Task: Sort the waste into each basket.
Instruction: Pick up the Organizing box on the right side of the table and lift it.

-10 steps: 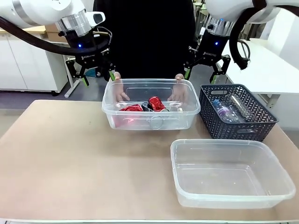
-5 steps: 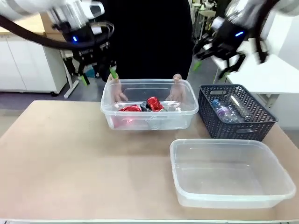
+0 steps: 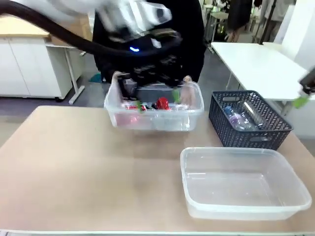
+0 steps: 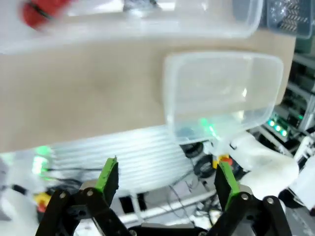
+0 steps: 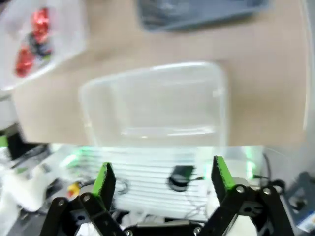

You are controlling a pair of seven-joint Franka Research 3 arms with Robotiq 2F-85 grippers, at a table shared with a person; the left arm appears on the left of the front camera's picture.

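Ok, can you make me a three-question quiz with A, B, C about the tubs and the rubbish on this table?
1. Where are the clear bottles? A on the floor; B in the dark lattice basket; C on a shelf.
2. What colour are the cans in the far clear tub? A blue; B yellow; C red.
3. The near clear tub is: A empty; B full of cans; C upside down.
Answers: 1 B, the bottles lie inside the lattice walls. 2 C, they shine red through the tub's wall. 3 A, nothing lies on its bottom.
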